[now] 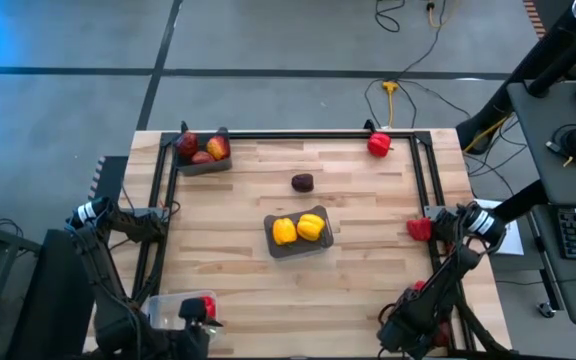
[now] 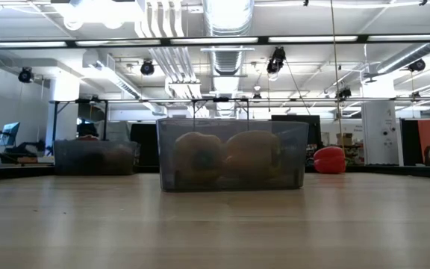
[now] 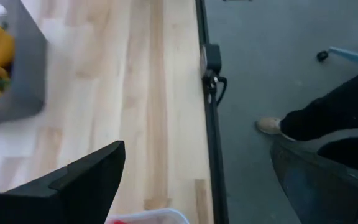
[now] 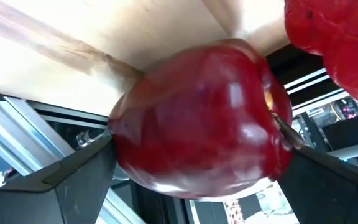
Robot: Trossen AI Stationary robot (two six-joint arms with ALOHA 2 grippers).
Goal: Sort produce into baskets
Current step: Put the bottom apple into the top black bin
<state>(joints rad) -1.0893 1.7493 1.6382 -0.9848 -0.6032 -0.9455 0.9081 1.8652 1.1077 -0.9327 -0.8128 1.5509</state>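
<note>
Right gripper [image 4: 197,155] at right edge of the top-down frame, just below middle, just starting to close around a red pepper [image 4: 197,124]: fingers on both sides in the right wrist shot, glossy skin filling the gap, but no grip yet. Second red pepper [image 4: 334,50] just beside it, upper right of that shot; likely next pick from the same cluster. Gripper low over the table edge, pepper not yet lifted, not yet carried anywhere. Left gripper [image 3: 191,186] at bottom edge of the top-down frame, left of centre, spread wide, nothing between the fingers; clear bin [image 1: 173,308] with a red piece inside sits lower left, close by. Grey bin [image 1: 298,238] at centre of frame with two yellow peppers [image 1: 297,229] side by side; same bin dead centre in the table-level shot. Second grey bin [image 1: 202,160] upper left with apples [image 1: 203,149], red and red-yellow. Sorting by type, apparently: yellows centre, apples upper left, so red peppers presumably for the clear bin. Still loose: dark apple [image 1: 302,182] above the centre bin, another red pepper [image 1: 379,145] upper right near the frame rail. Roughly half done by that count.
</note>
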